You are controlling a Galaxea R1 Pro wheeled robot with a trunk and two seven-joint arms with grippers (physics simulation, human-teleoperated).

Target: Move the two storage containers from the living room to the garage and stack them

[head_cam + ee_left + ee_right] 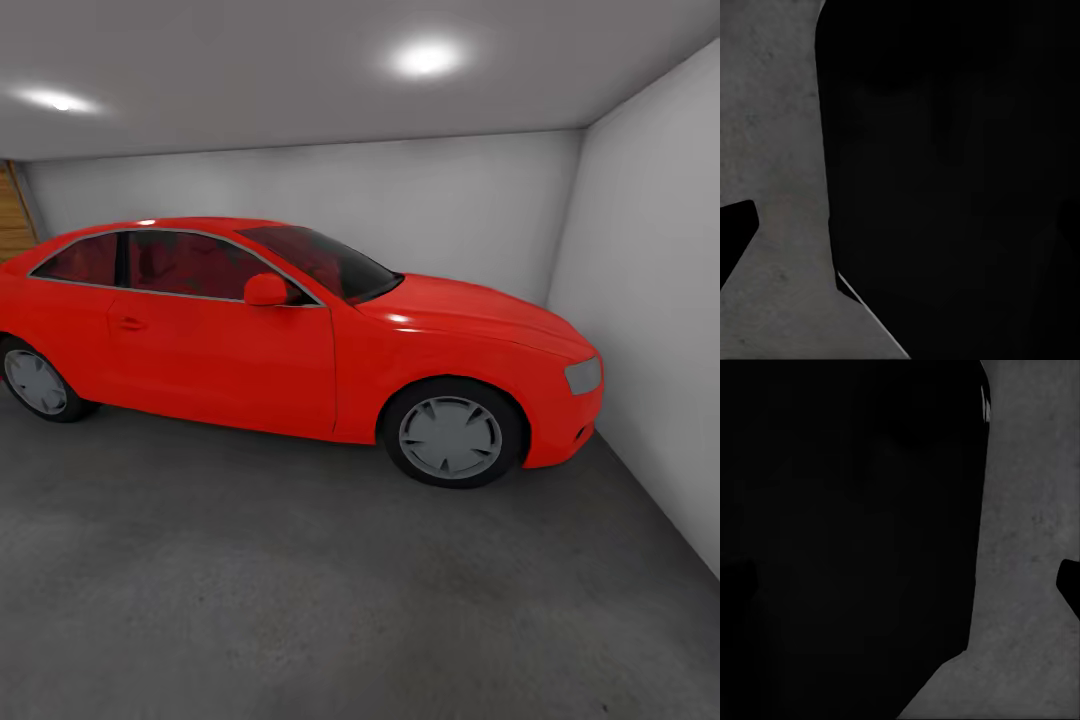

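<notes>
I am in the garage, facing its dark grey concrete floor (330, 600). The two storage containers are out of view. In the left wrist view, one black finger (735, 236) of my left gripper (900, 232) sits at the frame's edge over the concrete, the other faint against a large black shape. My right gripper (907, 589) likewise has a finger (1071, 585) at the edge. Both pairs stand wide apart with nothing between them.
A red car (300, 340) stands side-on across the garage, its nose close to the pale grey right wall (650, 300). The back wall (400, 200) runs behind it. Bare concrete stretches from the car toward me. A wood-panelled strip (12, 215) shows far left.
</notes>
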